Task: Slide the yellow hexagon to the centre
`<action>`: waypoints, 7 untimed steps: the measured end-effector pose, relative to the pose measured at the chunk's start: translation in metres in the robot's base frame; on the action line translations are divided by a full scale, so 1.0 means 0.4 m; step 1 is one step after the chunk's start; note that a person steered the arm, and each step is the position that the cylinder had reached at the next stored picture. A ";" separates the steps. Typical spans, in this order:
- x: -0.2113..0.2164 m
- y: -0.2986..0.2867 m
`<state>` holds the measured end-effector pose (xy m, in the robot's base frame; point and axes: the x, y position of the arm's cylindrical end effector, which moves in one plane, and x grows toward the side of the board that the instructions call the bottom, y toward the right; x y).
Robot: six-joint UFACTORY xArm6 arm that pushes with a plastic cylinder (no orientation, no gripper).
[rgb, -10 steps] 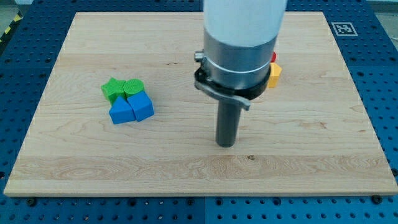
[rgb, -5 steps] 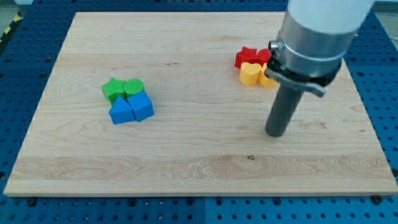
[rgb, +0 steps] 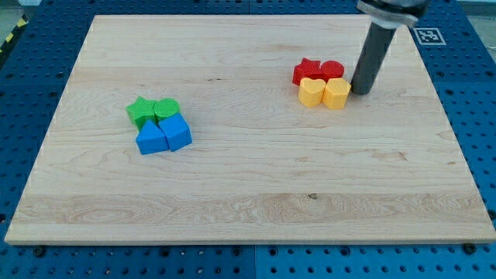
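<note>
- Pale wood with a fine straight grain makes up the bench (rgb: 248, 194), a flat board lying on a blue perforated surface (rgb: 23, 108).
- Yellow hexagon (rgb: 336, 93) is a small matte block with faceted sides; it sits towards the view's right and top of the bench, well off its middle.
- Just to the hexagon's left, touching it, lies a second yellow block (rgb: 311, 92), shape unclear.
- Above the hexagon sit two red blocks: a rounded one (rgb: 332, 70) and a star-like one (rgb: 307, 71).
- My tip (rgb: 360, 93), the end of a smooth dark cylindrical rod, stands just right of the hexagon, touching or nearly so.
- The end effector has no jaws; it holds nothing.
- Far left of the hexagon cluster a green star (rgb: 140, 111), a green rounded block (rgb: 166, 109) and a blue triangular block and a blue cube.
</note>
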<state>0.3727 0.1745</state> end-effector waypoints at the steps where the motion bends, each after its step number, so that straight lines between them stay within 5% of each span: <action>1: -0.003 -0.029; 7: 0.202 -0.108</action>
<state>0.4537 0.1312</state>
